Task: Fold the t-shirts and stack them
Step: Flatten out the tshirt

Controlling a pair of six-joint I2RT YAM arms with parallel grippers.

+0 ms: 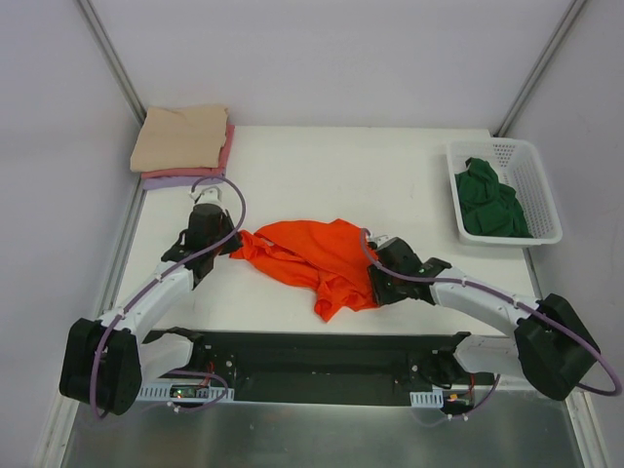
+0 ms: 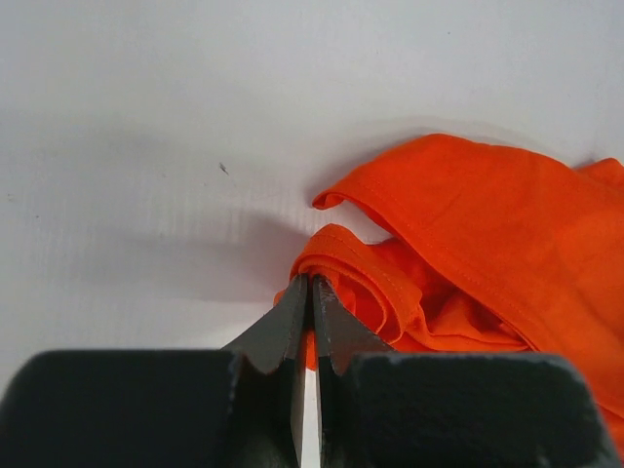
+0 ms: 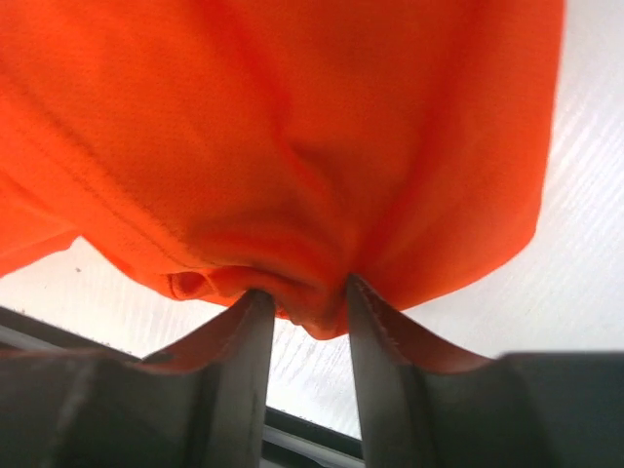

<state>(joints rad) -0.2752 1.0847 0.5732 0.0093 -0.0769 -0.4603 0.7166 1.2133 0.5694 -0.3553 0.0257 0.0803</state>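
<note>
At table (image 1: pixel 390 175) centre, orange shirt (image 1: pixel 312 255) lies crumpled. Left gripper (image 2: pixel 310 285) is clamped on its hem and right gripper (image 3: pixel 304 304) is opening at a bunched fold. Step: spreading. Next move likely needs an even outward pull.

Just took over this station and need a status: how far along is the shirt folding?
Done: a folded stack of beige, pink and lavender cloth t-shirts at the far left corner. In hand: the crumpled bright orange cloth t-shirt, gripped by the left claw. Left: folding and stacking it, then the dark green cloth t-shirt bunched in the white plastic mesh basket.
</note>
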